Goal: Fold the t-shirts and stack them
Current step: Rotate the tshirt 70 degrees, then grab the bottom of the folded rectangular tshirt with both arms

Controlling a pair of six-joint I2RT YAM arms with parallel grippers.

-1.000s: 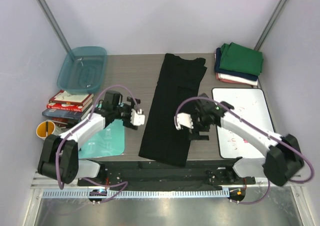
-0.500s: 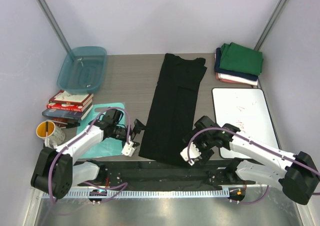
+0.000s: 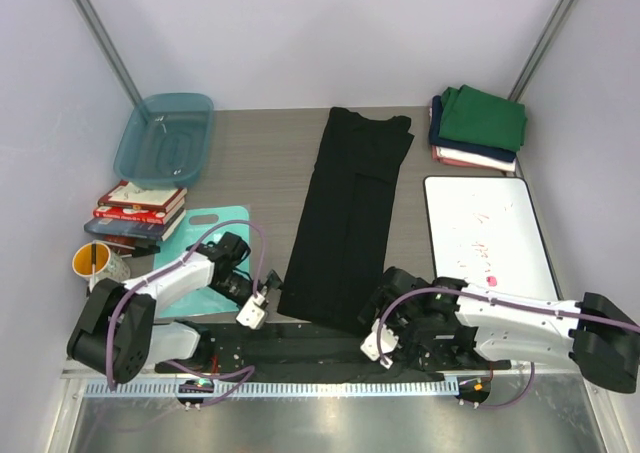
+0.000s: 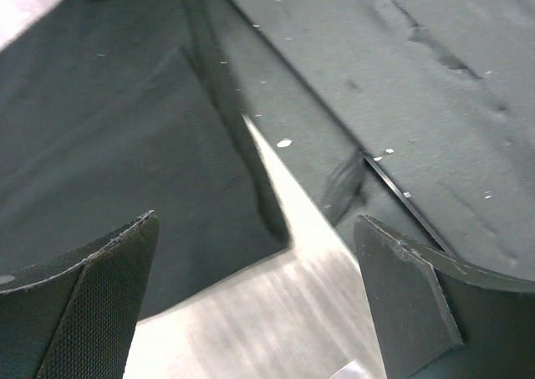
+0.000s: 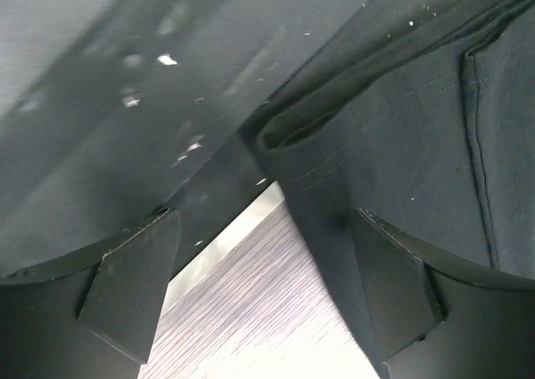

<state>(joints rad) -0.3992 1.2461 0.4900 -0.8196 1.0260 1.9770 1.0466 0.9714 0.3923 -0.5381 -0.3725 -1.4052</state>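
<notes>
Black t-shirt [image 3: 348, 218]: matte soft knit, folded to a long narrow strip. It lies flat down the middle of the wood-grain table [image 3: 260, 163], from far edge to near edge. The hem shows a double stitch line (pale lint flecks on the cloth).

Folded tees [image 3: 478, 123]: a squared stack at the far right corner, green on top, navy under it, pinkish-white lowest.

Left gripper [image 3: 256, 309]: jaws spread wide and holding nothing, at the strip's near-left corner.

Right gripper [image 3: 376, 341]: jaws likewise apart and empty, at the near-right corner.

Versus a second ago: both grippers flanked the strip mid-length. They have since come down to the near edge. The shirt has not shifted.
</notes>
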